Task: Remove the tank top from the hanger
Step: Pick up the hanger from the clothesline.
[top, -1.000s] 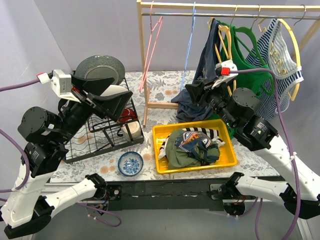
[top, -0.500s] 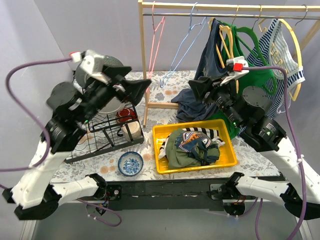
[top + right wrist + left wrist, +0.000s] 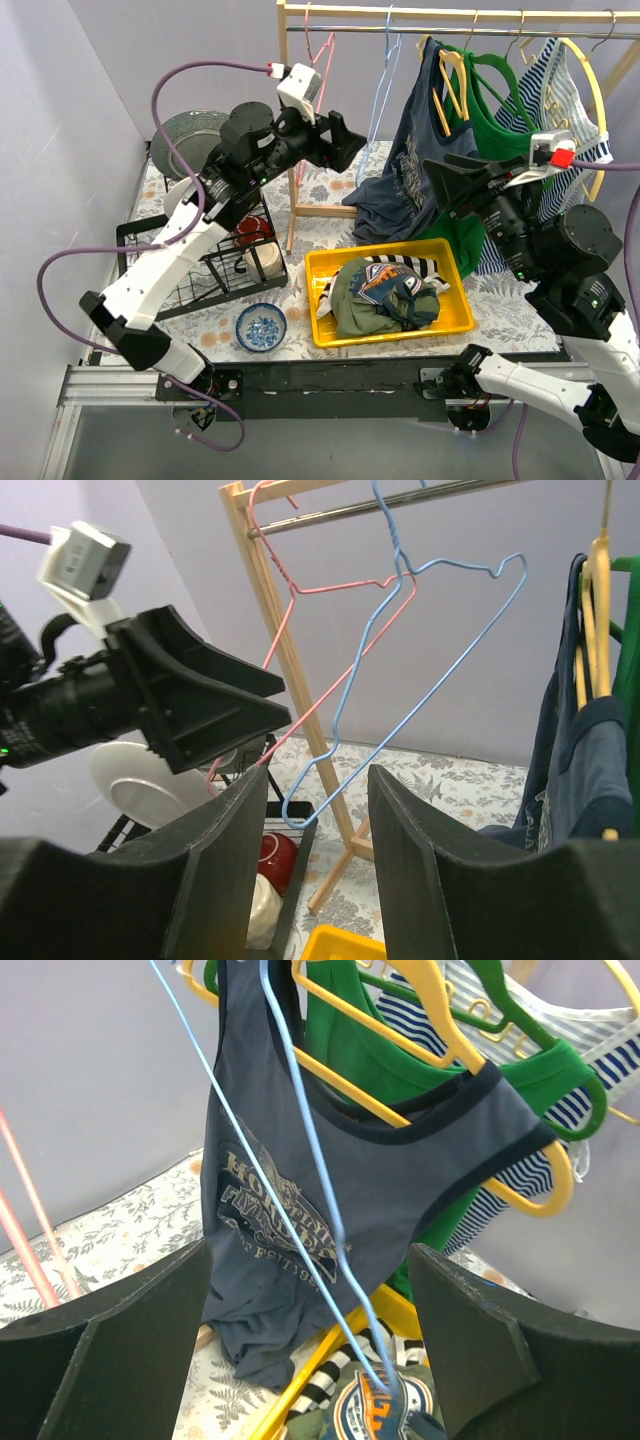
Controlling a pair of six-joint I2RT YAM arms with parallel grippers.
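**A:** Item one, location?

**B:** Slate-blue tank top (image 3: 300,1210), printed chest. It hangs on a yellow hanger (image 3: 400,1028) hooked to the rail (image 3: 450,31), on the right half of the rack, above and behind the yellow tray (image 3: 400,337). The hanger arm shows through the neck opening. One shoulder sits near the arm's lower end.

**A:** Long axis?

**B:** Vertical, shoulder down to hem. The hanger is tilted, not level.

**A:** Left gripper (image 3: 310,1350)?

**B:** Fingers spread wide, nothing between them. The tank top lies straight ahead, centred in its wrist view. One obstruction: a blue wire hanger (image 3: 300,1145) hangs between the fingers and the cloth.

**A:** Right gripper (image 3: 315,880)?

**B:** Also parted and empty. From overhead it sits just beside the garment's lower half, so I judge it the nearer of the two. But it faces the rack's left end, and the tank top shows only at the right edge of its wrist view.

**A:** Note for the approach?

**B:** Judgement only: the left gripper is aimed, the right is close. The cloth would probably have to slide along the tilted arm and off its end, not straight down.
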